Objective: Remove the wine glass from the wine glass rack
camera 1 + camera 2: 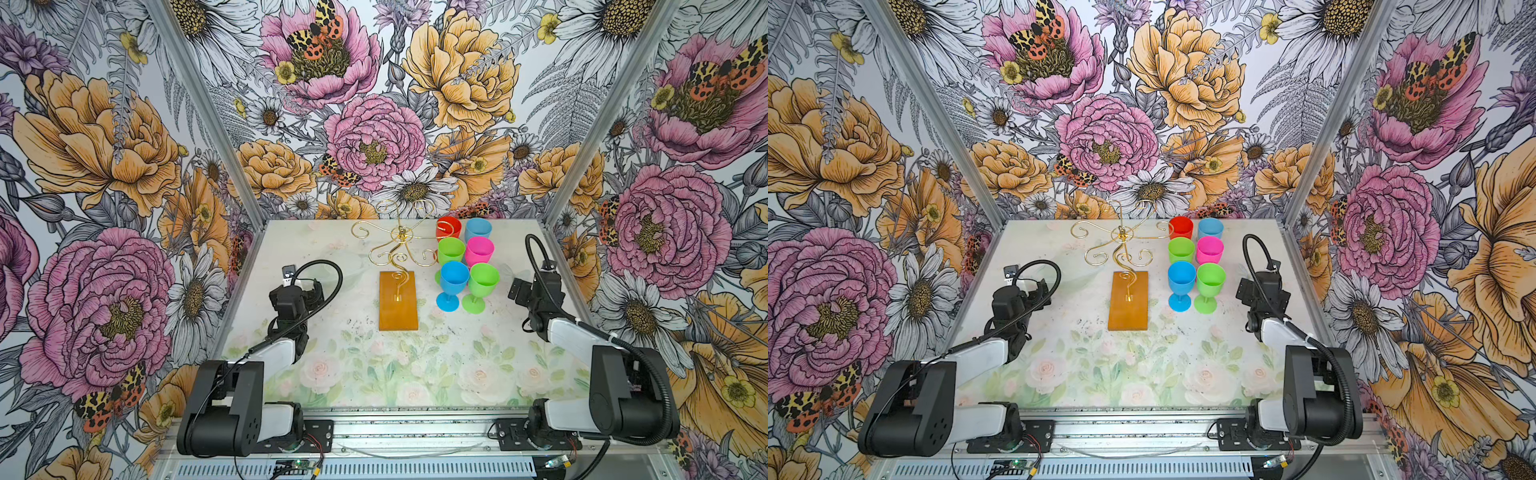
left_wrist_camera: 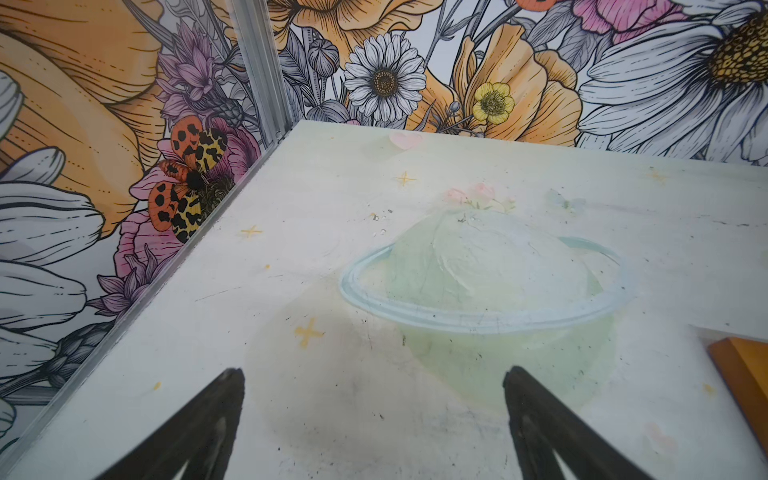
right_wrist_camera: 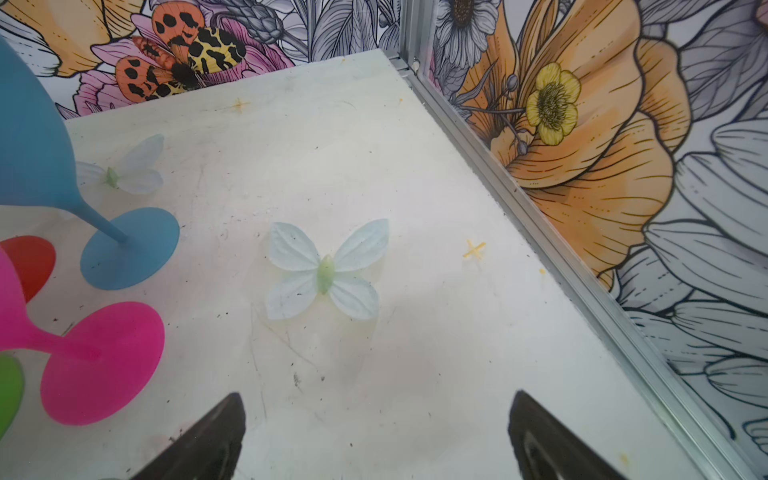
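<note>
Nearest, the left gripper [image 2: 372, 371] and right gripper [image 3: 378, 395] hover by the table's [image 1: 374, 374] side edges, jaws spread wide and empty, apparently parked clear of the glassware. Mid-table the wine glass rack [image 1: 398, 307] stands on its amber base, every gold curl bare, while six coloured wine glasses [image 1: 479, 250] stand upright in paired rows just right of it, toward the far right corner, so unloading looks finished; no writing is legible.
</note>
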### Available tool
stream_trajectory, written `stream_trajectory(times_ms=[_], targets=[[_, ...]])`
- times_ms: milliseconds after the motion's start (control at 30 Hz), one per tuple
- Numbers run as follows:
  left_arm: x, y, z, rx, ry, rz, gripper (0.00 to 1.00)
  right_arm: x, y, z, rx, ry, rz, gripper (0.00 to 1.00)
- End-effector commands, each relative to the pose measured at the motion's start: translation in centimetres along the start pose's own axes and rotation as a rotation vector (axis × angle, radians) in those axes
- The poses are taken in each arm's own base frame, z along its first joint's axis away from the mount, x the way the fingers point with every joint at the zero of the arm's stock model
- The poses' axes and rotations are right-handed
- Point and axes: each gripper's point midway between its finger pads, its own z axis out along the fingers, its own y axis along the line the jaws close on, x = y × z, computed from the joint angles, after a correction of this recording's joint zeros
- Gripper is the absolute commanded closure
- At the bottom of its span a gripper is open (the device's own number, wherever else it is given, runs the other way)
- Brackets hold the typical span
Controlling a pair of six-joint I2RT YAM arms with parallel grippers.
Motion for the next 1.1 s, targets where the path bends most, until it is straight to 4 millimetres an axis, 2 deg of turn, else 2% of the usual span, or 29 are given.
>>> stream_trajectory(times_ms=[0, 100, 267, 333, 600, 1067], targets=[[-2.9, -1.0, 0.5, 0.066, -0.12, -0.009, 0.01, -3.1, -0.3, 0.4, 0.024, -0.149, 0.024, 0.01], [-2.7, -1.2, 1.2, 0.077, -0.127, 0.003, 0.01, -3.2, 0.0, 0.8, 0.017, -0.156, 0.026, 0.01], [-1.2, -1.4, 2.2, 0.084, -0.144, 0.009, 0.01, -3.5, 0.4, 0.9, -0.003, -0.186, 0.031, 0.01], [-0.9, -1.1, 2.1, 0.077, -0.147, -0.003, 0.01, -3.5, 0.5, 1.0, -0.01, -0.184, 0.027, 0.01], [-0.9, -1.0, 2.4, 0.091, -0.136, -0.012, 0.01, -3.5, 0.9, 0.6, -0.025, -0.209, 0.013, 0.01], [-0.9, -1.0, 2.4, 0.096, -0.135, -0.016, 0.01, -3.3, 2.9, 0.1, -0.067, -0.255, -0.066, 0.01]])
